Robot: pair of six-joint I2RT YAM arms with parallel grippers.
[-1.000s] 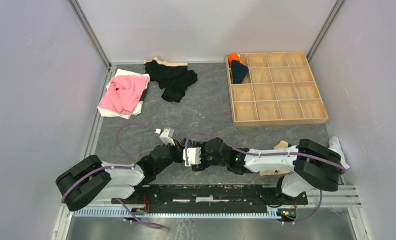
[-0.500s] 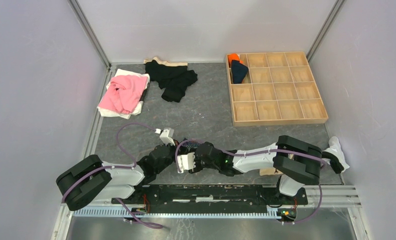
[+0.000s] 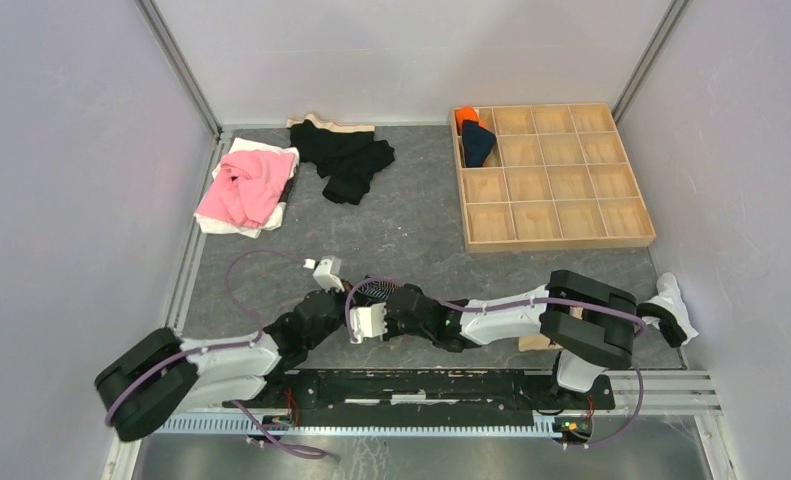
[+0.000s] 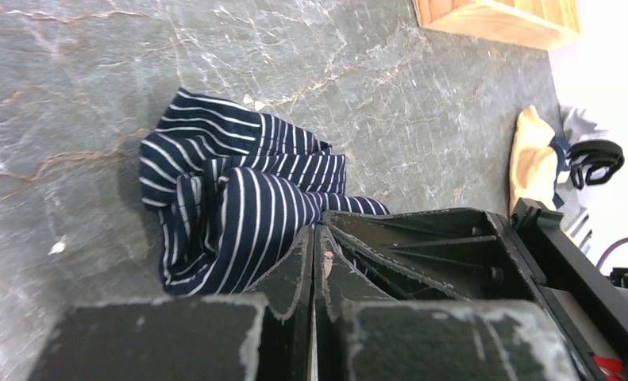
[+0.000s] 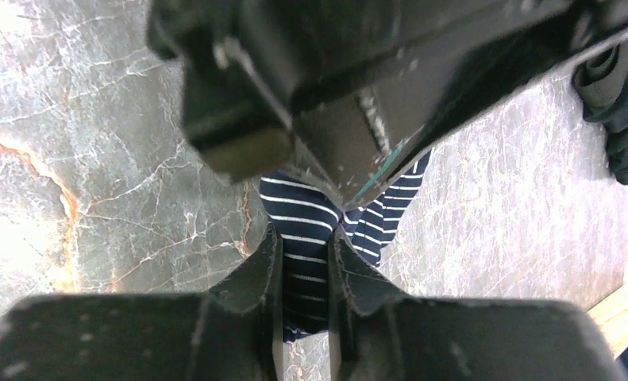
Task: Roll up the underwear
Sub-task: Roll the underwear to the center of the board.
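The navy underwear with thin pale stripes [image 3: 376, 290] lies bunched on the grey table just ahead of both grippers. In the left wrist view it [image 4: 239, 190] is a crumpled heap. My left gripper [image 4: 314, 232] has its jaws pressed together, the tips at the cloth's near edge. My right gripper [image 5: 304, 238] is shut on a fold of the same underwear [image 5: 294, 210], and striped cloth shows between its fingers. In the top view the left gripper [image 3: 349, 300] and right gripper [image 3: 376, 303] meet at the cloth. A white brief with black trim [image 3: 668, 305] lies at the far right.
A wooden grid tray [image 3: 556, 238] stands at the back right with orange and navy rolls [image 3: 476, 140] in its top-left cells. A pink garment [image 3: 246, 185] and black garments [image 3: 346, 160] lie at the back left. A tan cloth [image 3: 536, 343] lies under the right arm.
The right gripper has come down and the left gripper has stayed nearly in place. The striped underwear now shows between them. The left arm's elbow has dropped lower and to the left.
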